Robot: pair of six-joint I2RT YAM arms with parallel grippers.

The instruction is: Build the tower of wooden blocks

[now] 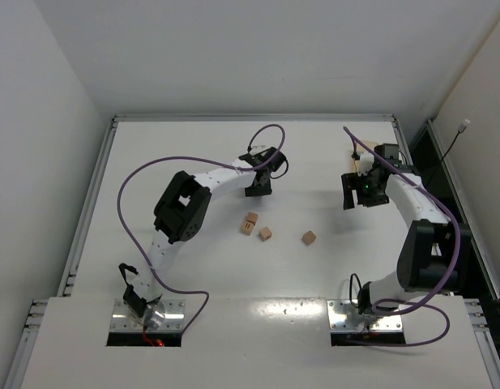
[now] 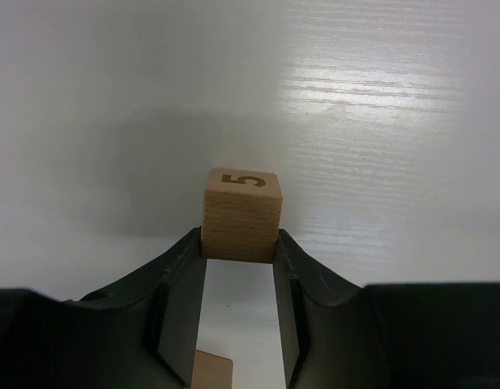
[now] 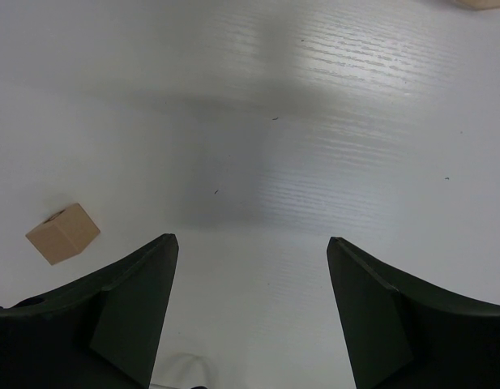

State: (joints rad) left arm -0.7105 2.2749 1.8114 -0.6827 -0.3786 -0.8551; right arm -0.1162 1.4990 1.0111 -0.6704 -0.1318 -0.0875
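Currently the left gripper [image 2: 238, 240] is clenched on a cube [image 2: 242, 212] marked "5" on its upper face, with one fingertip pressed against each of two opposite sides near the lower edge. Between the fingers [image 2: 181, 316], nearer the wrist, the corner of a second block [image 2: 211, 371] shows, cut off by the frame edge. The left arm [image 1: 185, 207] rises from its base, folds at the elbow and runs right toward the table centre, gripper pointing down. In the top view the gripper body hides the held cube. The right gripper [image 3: 251, 241] is released, jaws wide apart over the bare table [image 3: 314, 121]. The right arm [image 1: 420, 235] bends up from its base toward the far right. A lone block [image 3: 63, 233] lies on the table left of the right fingers, apart from them. In the top view a marked block [image 1: 250, 223] and a plain block [image 1: 266, 233] sit close together just nearer than the left gripper. Whether the marked block is one cube or two cannot be resolved. A tan piece [image 3: 483, 3] is cut off at the right wrist view's top corner.
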